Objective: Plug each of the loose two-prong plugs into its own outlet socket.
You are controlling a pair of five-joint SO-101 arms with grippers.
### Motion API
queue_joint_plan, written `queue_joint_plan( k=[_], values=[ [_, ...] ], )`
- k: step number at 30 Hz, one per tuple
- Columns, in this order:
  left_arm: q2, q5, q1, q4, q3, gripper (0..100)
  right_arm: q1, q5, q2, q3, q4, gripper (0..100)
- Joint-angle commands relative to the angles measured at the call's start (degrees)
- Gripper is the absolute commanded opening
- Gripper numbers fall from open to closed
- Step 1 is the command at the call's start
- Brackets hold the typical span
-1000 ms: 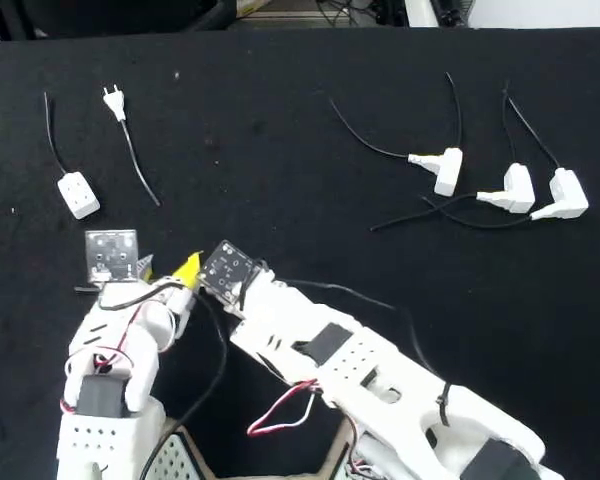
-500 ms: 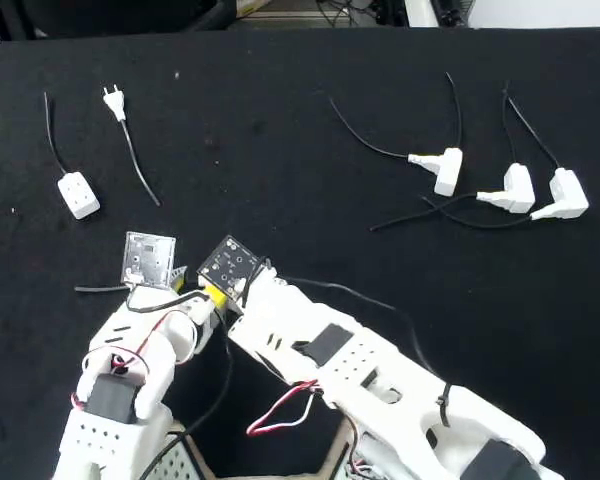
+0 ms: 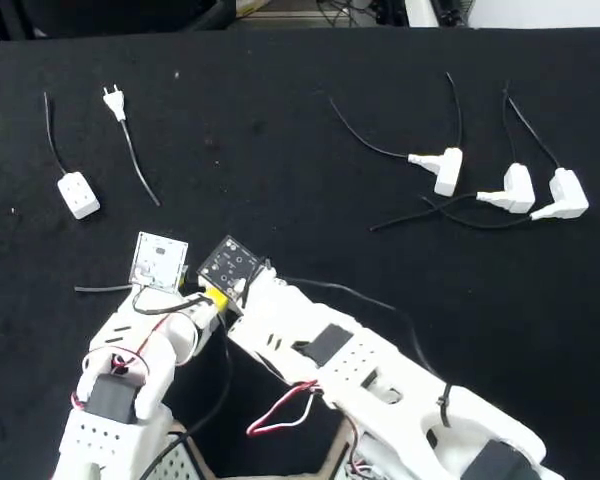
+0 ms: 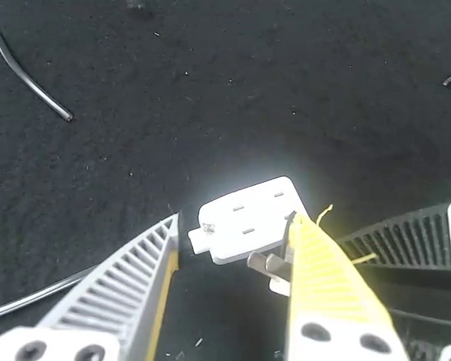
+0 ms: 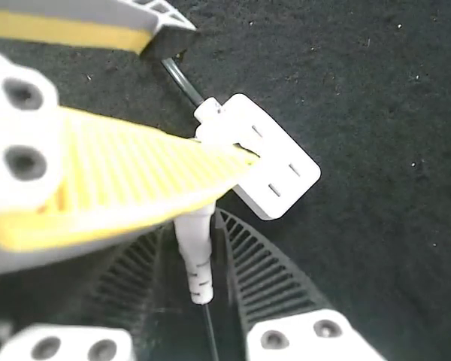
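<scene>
Between the spread, empty fingers of the left hand [image 4: 233,226] the white socket [image 4: 248,214] lies on the desk [image 4: 210,90]. Beside it the right hand [image 5: 194,235] clamps a plug [image 5: 195,259], its prongs [image 4: 264,262] just short of the socket. Next they likely need aligning with its slots [image 4: 244,229], then pushing in.

We count two loose plugs, the far plug [image 3: 113,98] and the held plug [image 5: 193,256]. There are two free sockets, the left socket [image 3: 78,195] and the near socket [image 4: 244,222]. We count three white corded pieces [image 3: 440,168] [image 3: 513,190] [image 3: 567,196] on the right, and two arms [image 3: 130,345] [image 3: 360,365].
</scene>
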Motion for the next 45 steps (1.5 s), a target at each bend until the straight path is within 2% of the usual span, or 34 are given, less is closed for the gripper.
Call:
queue_joint_plan(
  k=[1, 8, 15, 28, 35, 43, 45],
  values=[
    [-0.44, -0.62, 0.04, -0.26, 1.27, 23, 0.79, 0.0, -6.2, -0.04, -1.14, 1.1],
    [-0.44, -0.62, 0.04, -0.35, 1.27, 23, 0.79, 0.0, -21.93, 3.47, 7.21, 1.1],
    [-0.44, -0.62, 0.04, -0.35, 1.27, 23, 0.79, 0.0, -30.64, 7.52, 7.91, 1.1],
    [-0.44, -0.62, -0.04, -0.35, 1.1, 23, 0.88, -0.44, -32.04, 9.01, 7.47, 1.0],
    [-0.44, -0.09, -7.16, -3.69, 0.92, 23, 0.88, -0.44, -31.69, 8.92, 7.47, 1.0],
    [-0.44, -0.09, -7.16, -3.69, 1.1, 23, 0.88, -0.79, -31.69, 9.54, 5.98, 1.0],
    [-0.44, -0.09, -7.08, -3.69, 1.19, 23, 0.88, -4.13, -31.87, 10.77, 3.87, 1.0]
  ],
)
